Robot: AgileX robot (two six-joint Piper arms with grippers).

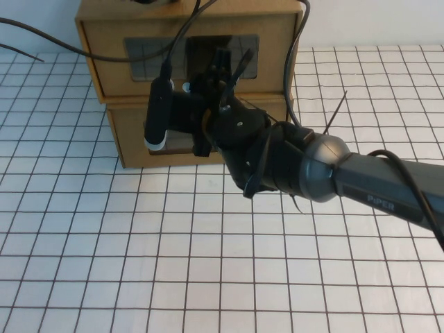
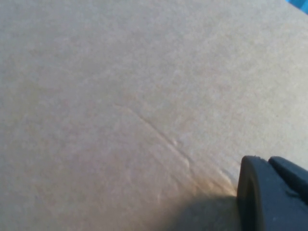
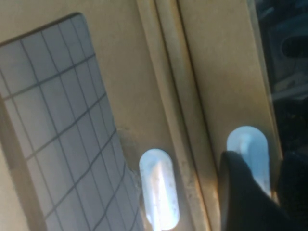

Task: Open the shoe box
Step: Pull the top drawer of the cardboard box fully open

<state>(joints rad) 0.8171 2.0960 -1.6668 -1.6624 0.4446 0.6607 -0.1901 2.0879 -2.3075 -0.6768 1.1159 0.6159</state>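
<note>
Two cardboard shoe boxes are being shown stacked at the far side of the gridded table [image 1: 208,277]. The upper shoe box [image 1: 104,41] is resting on the lower shoe box [image 1: 125,142], and each has a clear window in its front. The right gripper [image 1: 220,59] is being held against the fronts of the boxes, near the seam between them. In the right wrist view the right gripper [image 3: 269,187] is being seen with its jaws apart at the pale oval tab of the box with the dark window, judged to be the upper one. A second oval tab [image 3: 159,187] is lying near it, across the seam. Nothing is being seen clamped. The left gripper [image 2: 272,192] is being held very close to a plain cardboard face [image 2: 120,96], probably a box's. Whether it is open or closed cannot be told.

The step in hand is being judged as the taking of a grip at the oval tab, with the box not yet opened. The next move is being judged to call for the jaws being closed on that tab. The front would then be drawn straight toward the robot while the stack is being kept from sliding.

"PiPER" is being read on the right arm [image 1: 381,206]. No brand or label is being made out on either box.
</note>
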